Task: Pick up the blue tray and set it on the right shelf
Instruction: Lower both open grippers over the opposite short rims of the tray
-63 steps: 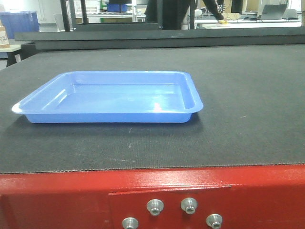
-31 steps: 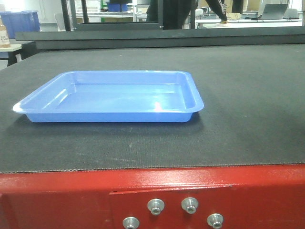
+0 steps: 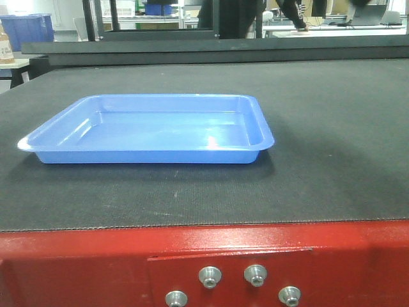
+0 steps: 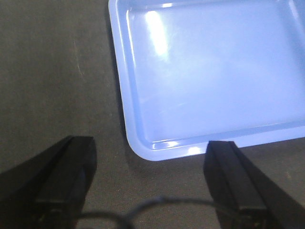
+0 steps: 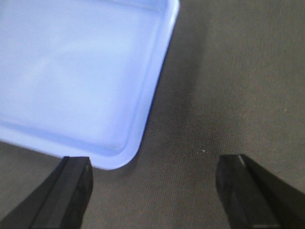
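Workshop bg, blurred: a dark-blue bin (image 3: 29, 29) far left and a person in dark clothes (image 3: 236, 16) behind the table. Foreground: a table w/ a red metal frame (image 3: 96, 256) along its front edge, carrying four silver bolts (image 3: 255, 275), and a black mat (image 3: 332, 128) covering the top.

The blue tray (image 3: 153, 128) lies flat on the mat, left of ctr, set back from the front edge and well clear of the right edge. It is shallow and glossy, w/ rounded corners and a flared rim, long side facing the viewer.

Left wrist view: the left gripper (image 4: 150, 152) is spread wide, black fingers (image 4: 66, 176) low in the frame, over the mat. One rounded corner of the tray (image 4: 209, 76) sits just ahead, btwn the two fingers; contact can't be told. A thin dark cable (image 4: 157, 202) loops btwn the finger bases.

Right wrist view: the right gripper (image 5: 155, 164) is also spread wide, over bare mat. A tray (image 5: 71, 71) corner lies just ahead of its left-hand finger (image 5: 71, 186), apart from the other finger. View is soft, so rim detail is unclear.
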`<state>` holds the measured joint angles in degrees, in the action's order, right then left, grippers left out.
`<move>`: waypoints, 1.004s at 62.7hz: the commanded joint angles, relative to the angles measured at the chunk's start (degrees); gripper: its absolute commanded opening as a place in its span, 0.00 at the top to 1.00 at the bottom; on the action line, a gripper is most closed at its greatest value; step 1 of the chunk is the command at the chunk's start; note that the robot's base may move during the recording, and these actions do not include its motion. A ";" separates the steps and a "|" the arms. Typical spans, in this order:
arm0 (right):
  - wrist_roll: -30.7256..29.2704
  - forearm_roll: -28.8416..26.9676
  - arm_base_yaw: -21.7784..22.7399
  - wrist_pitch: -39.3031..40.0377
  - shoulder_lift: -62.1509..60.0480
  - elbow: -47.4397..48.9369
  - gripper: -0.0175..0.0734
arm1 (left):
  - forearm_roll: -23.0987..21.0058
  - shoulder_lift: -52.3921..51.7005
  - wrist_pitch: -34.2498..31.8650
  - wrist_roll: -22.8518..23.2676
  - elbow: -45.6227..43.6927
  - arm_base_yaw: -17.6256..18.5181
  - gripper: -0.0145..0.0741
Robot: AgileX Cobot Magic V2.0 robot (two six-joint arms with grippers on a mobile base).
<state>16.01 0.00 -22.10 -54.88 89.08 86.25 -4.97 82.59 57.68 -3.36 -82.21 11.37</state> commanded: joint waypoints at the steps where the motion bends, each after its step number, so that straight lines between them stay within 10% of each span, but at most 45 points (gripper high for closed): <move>1: 1.58 0.68 1.01 1.79 1.55 3.27 0.12 | 1.72 2.81 -0.15 2.77 -3.86 0.31 0.40; 63: 4.36 -0.84 0.86 8.47 26.77 16.44 0.12 | 5.81 25.83 -9.03 7.79 -12.33 0.21 0.41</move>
<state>20.61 -1.19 -21.19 -49.43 118.38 100.56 0.80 110.70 51.70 4.09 -92.68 11.37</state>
